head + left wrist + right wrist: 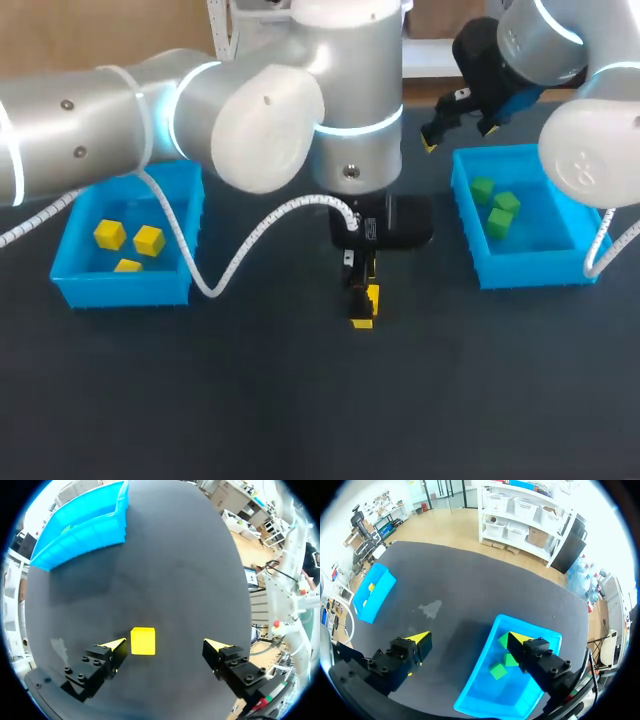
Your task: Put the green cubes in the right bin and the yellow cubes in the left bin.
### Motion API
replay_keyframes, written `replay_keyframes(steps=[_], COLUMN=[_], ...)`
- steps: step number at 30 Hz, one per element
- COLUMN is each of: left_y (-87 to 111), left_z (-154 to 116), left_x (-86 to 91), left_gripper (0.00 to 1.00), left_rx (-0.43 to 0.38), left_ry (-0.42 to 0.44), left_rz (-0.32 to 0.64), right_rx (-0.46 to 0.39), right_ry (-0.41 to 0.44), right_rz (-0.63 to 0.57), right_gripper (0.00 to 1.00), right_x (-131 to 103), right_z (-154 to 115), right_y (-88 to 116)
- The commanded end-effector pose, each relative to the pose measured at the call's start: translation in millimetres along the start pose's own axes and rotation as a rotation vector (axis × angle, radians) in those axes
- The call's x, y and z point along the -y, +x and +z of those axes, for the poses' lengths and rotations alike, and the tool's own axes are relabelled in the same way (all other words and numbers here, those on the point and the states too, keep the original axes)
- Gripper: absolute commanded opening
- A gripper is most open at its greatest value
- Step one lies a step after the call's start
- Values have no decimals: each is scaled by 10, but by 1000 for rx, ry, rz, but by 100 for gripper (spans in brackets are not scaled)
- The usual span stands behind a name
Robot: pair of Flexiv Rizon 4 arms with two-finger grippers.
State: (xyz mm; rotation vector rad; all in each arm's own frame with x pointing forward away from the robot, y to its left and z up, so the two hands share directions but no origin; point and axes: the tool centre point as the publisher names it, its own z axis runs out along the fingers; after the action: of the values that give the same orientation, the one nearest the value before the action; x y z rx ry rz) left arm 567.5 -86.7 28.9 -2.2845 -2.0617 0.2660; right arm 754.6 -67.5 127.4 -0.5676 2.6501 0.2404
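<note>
A yellow cube (143, 641) lies on the dark table between the fingers of my left gripper (166, 644), close to one fingertip, with a gap to the other. That gripper (365, 308) points down at the table's middle and is open. The left bin (120, 288) holds three yellow cubes (110, 234). Three green cubes (498, 222) lie in the right bin (530, 270). My right gripper (458, 130) hangs open and empty above that bin's far left corner. In the right wrist view the right gripper (470, 642) straddles the bin's edge (475, 690), with green cubes (497, 671) below.
Both blue bins stand at the table's sides, and the left bin (80, 530) lies to the left of my left gripper. A white cable (240, 250) loops from the left arm over the table beside the left bin. Bare dark tabletop (320, 410) fills the front.
</note>
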Motion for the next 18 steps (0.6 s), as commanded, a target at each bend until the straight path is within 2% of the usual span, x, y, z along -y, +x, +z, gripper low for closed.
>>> replay_keyframes(steps=[1,3,12,13,14,15,16,17,18], left_y=[20,14,-33,-38,-42,-43,-45,-47,-46], left_z=[83,107,178,178,183,185,189,198,202], left_x=[34,27,38,37,37,37,35,35,36], left_gripper=[100,100,100,82,49,47,33,15,5], left_rx=[0,-24,3,1,-1,0,2,-2,3], left_ry=[-32,-67,-66,-67,-67,-68,-70,-72,-75], left_rz=[3,8,-5,-2,-1,0,0,2,1], right_rx=[0,0,0,0,0,0,0,0,0], right_ry=[-1,-1,-1,-1,-1,-1,-1,-1,-1], right_rz=[0,0,0,0,0,0,0,0,0], right_gripper=[100,100,100,100,100,100,100,100,100], right_x=[3,3,3,3,3,3,3,3,3], right_z=[-4,-4,-4,-4,-4,-4,-4,-4,-4], right_y=[3,3,3,3,3,3,3,3,3])
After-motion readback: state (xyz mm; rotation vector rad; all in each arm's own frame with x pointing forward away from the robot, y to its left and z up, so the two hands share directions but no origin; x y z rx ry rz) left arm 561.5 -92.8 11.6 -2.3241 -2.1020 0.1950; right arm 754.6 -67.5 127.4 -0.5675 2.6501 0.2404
